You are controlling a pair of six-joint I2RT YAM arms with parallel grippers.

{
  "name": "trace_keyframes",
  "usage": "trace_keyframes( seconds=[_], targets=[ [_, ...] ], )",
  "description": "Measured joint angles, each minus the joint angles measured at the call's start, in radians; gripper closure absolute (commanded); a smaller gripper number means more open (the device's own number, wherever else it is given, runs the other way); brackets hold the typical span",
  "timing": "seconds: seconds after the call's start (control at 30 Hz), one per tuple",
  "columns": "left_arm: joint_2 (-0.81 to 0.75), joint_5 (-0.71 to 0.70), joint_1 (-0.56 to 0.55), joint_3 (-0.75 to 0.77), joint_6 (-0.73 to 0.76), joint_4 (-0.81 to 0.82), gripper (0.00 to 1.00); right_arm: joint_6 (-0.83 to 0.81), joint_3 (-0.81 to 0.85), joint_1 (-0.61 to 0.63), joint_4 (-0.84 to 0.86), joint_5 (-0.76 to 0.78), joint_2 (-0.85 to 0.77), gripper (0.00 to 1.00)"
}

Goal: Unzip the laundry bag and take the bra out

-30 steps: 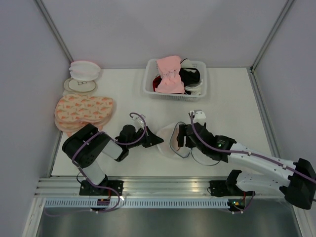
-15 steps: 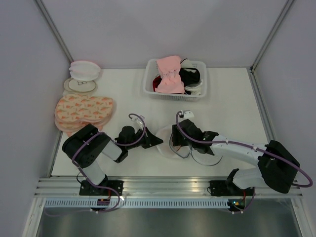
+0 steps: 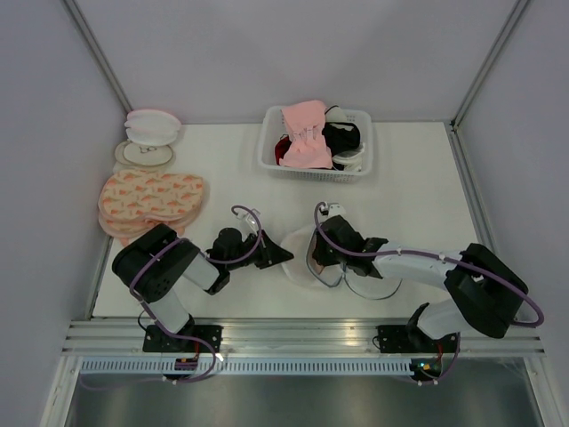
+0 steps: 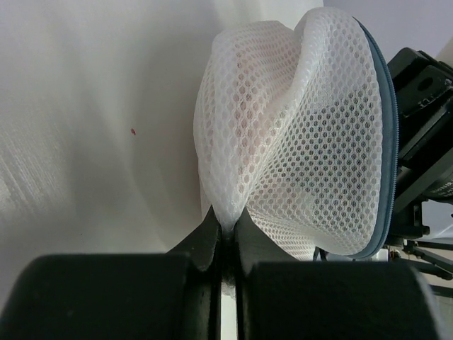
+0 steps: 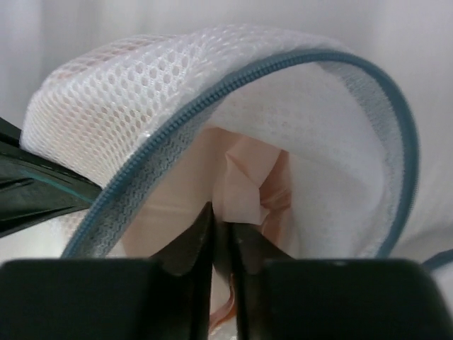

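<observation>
The laundry bag [image 3: 298, 258], a white mesh dome with a blue-grey zipper rim, lies unzipped at the table's near middle. My left gripper [image 3: 283, 256] is shut on a fold of its mesh [image 4: 297, 142] from the left, fingertips [image 4: 226, 219] pinching the fabric. The right wrist view looks into the bag's open mouth [image 5: 106, 92], where the beige bra [image 5: 248, 177] lies. My right gripper [image 5: 223, 216] reaches inside with its jaws shut on a fold of the bra. From above, the right gripper [image 3: 317, 253] sits at the bag's right opening.
A white basket [image 3: 268, 151] at the back holds a pink garment [image 3: 307, 133] and a black garment [image 3: 342, 138]. Flat pink-orange patterned bags [image 3: 151, 200] and white-and-pink discs [image 3: 149, 129] lie at the left. Grey walls close both sides.
My right gripper has moved left into the open bag and its jaws have closed on the bra. The left gripper has kept its pinch on the mesh.
</observation>
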Motion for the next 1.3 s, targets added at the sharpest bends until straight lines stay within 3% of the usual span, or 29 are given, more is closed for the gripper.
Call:
trace_keyframes(
  seconds=[0.03, 0.07, 0.27, 0.77, 0.8, 0.83, 0.93, 1.1, 1.3],
  targets=[
    [0.0, 0.003, 0.001, -0.002, -0.001, 0.0, 0.98, 0.002, -0.001, 0.0, 0.013, -0.016, 0.008, 0.97],
    [0.0, 0.003, 0.001, -0.004, -0.001, -0.001, 0.98, 0.002, -0.001, 0.0, 0.02, -0.029, 0.012, 1.0],
    [0.001, 0.004, 0.003, -0.01, -0.002, 0.003, 0.98, 0.007, -0.005, -0.001, -0.011, -0.042, -0.058, 1.0],
    [0.014, 0.106, -0.021, 0.035, -0.058, 0.222, 0.98, 0.026, 0.037, 0.018, -0.449, 0.1, -0.717, 0.99],
    [0.021, 0.101, -0.019, 0.033, -0.057, 0.212, 0.93, 0.024, 0.042, 0.017, -0.473, 0.116, -0.756, 1.0],
    [0.032, 0.096, -0.012, 0.026, -0.058, 0.201, 0.78, 0.024, 0.05, 0.013, -0.496, 0.131, -0.792, 1.0],
    [0.06, 0.084, 0.003, 0.011, -0.062, 0.168, 0.59, 0.024, 0.077, 0.006, -0.526, 0.16, -0.821, 1.0],
    [0.066, 0.082, 0.005, 0.008, -0.066, 0.162, 0.5, 0.024, 0.078, 0.004, -0.555, 0.172, -0.783, 1.0],
    [0.066, 0.081, 0.006, 0.005, -0.066, 0.138, 0.48, 0.016, 0.077, 0.003, -0.546, 0.17, -0.861, 1.0]
  ],
)
